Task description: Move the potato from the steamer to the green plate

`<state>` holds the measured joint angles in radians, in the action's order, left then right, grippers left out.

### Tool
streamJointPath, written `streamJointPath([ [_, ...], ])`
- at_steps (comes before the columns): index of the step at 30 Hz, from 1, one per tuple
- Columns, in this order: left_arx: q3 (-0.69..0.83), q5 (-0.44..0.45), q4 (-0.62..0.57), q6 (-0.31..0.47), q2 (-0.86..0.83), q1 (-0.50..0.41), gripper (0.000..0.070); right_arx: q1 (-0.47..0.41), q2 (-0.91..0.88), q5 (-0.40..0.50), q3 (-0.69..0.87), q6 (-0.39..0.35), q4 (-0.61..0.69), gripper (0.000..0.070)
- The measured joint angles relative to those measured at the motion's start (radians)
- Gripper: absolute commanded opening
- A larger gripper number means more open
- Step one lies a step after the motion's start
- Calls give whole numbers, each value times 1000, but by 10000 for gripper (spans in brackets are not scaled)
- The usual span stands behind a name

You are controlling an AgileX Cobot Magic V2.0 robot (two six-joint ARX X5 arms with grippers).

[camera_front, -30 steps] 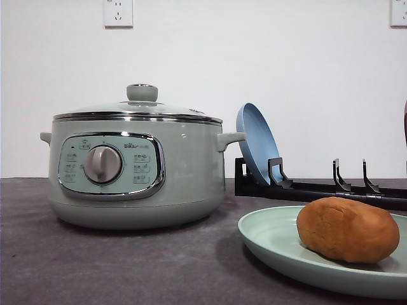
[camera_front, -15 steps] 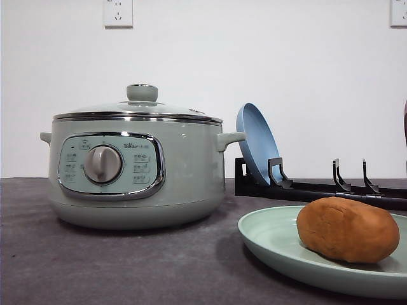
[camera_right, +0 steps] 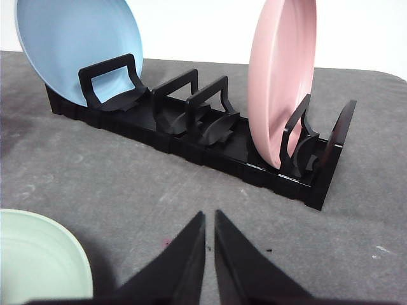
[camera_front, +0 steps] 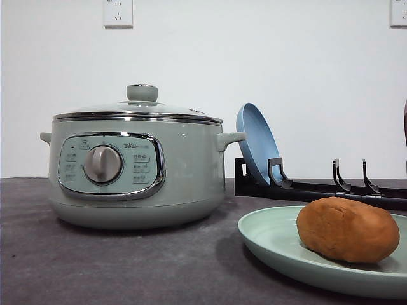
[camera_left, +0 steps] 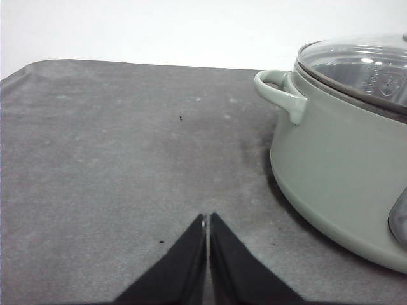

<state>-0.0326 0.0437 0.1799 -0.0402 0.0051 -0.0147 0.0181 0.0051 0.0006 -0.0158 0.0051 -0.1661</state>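
Orange-brown and matte, the single potato (camera_front: 348, 229) lies on the one green plate (camera_front: 273, 244), near its middle, on the grey table (camera_front: 127, 267). One steamer (camera_front: 133, 168) stands to the left of that plate, apart from it, its glass lid (camera_front: 141, 105) on. Behind the plate runs one black rack (camera_right: 191, 127) holding two upright plates: a blue plate (camera_right: 79, 47) at one end and a pink plate (camera_right: 283, 76) near the other, with free slots between. Two grippers are seen: the left gripper (camera_left: 208, 219) has its jaws pressed together on nothing, beside the steamer's handle; the right gripper (camera_right: 210, 216) is likewise nearly closed and empty, facing the rack.
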Motion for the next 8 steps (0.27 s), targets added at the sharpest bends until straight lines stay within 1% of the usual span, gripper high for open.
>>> streamJointPath([
  [8,0,0,0,0,0,0,0,0,0,0,0,0,0,14],
])
